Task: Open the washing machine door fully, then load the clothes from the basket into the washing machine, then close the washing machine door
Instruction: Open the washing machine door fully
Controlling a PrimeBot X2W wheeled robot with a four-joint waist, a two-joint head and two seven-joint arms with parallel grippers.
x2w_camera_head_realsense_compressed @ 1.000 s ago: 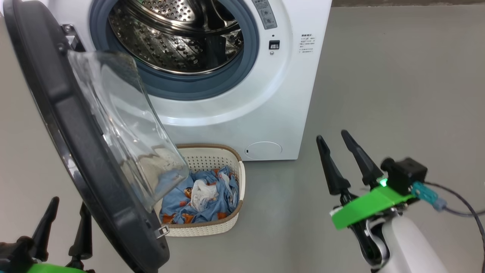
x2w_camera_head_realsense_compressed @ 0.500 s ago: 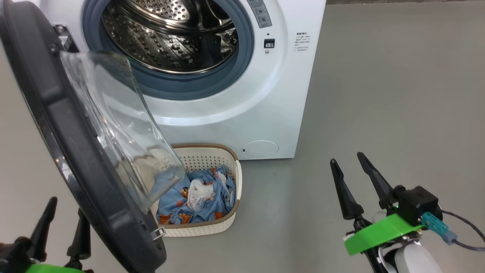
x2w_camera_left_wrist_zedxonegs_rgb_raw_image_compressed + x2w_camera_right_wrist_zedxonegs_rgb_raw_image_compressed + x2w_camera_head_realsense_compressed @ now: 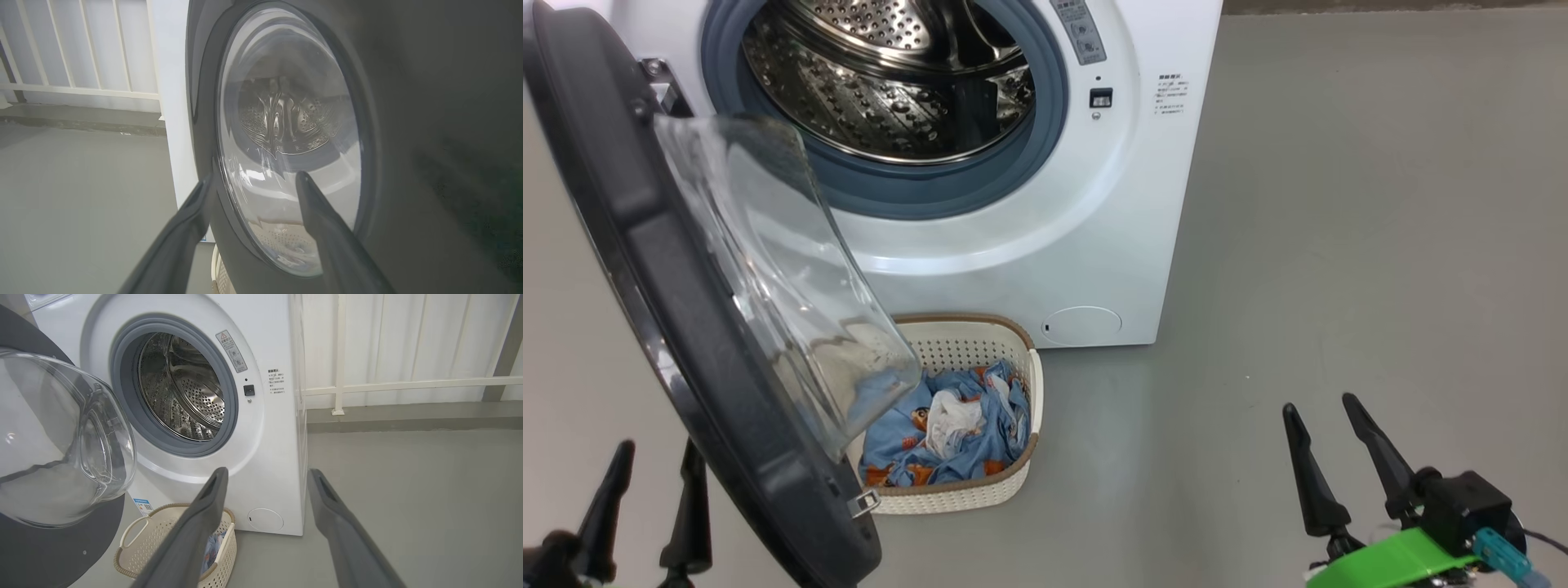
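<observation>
Both jaws gape wide and empty: left gripper [image 3: 659, 447] behind the washing machine door [image 3: 629, 204], maybe touching it (hard to tell), right gripper [image 3: 1319, 404] out front of the washing machine [image 3: 1045, 245]. Door's only part-open, overhanging the basket [image 3: 964, 494] of clothes [image 3: 980, 437] at the machine's foot, so I'd push it wider next. Since a second ago the right gripper backed off from the machine.

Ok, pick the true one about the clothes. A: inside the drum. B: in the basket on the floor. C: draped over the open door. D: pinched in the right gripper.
B: the clothes lie in the basket, on the floor before the washing machine, and the right gripper stands open with nothing in it.
</observation>
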